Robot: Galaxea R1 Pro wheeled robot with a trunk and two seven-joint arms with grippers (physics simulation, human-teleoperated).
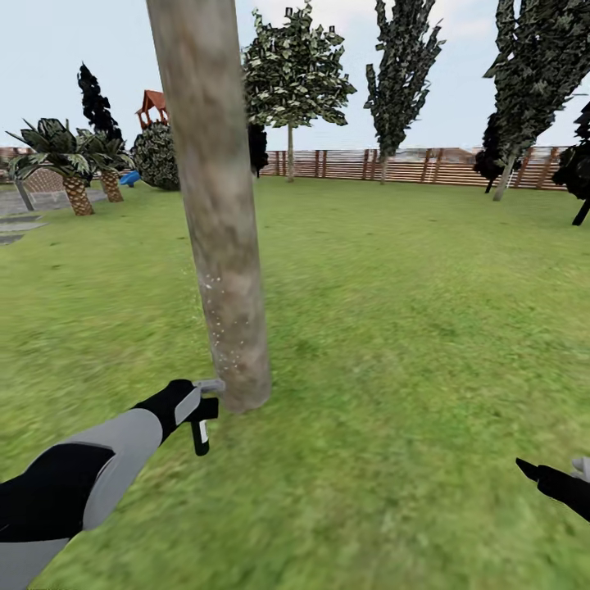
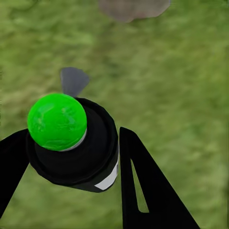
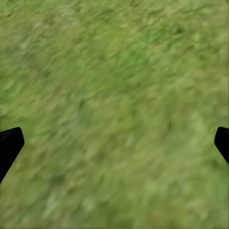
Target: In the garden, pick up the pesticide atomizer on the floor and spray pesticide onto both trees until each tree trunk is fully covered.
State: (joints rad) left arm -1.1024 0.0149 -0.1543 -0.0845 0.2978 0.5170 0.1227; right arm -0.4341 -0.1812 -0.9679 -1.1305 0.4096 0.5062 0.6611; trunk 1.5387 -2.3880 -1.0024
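Left arm, grey and black, enters from the lower left of the head view and reaches up-right; its black left gripper (image 1: 195,403) pinches the small dark pistol-shaped pesticide atomizer (image 1: 201,419), grey nozzle just beside the foot of the thick pale grey-brown bare tree trunk (image 1: 215,197). Left wrist view: the atomizer's round black body with glossy green ball cap (image 2: 57,121) sits between two black fingers (image 2: 143,186). Fine whitish pesticide speckles (image 1: 223,324) dot the lower trunk. Right gripper (image 3: 114,143), lower right edge of the head view, hangs spread over blurred lawn. Green grass lawn (image 1: 393,328); brown horizontal-slat wooden fence (image 1: 410,165) across the upper frame; squat palm-like plants (image 1: 70,164) at upper left.
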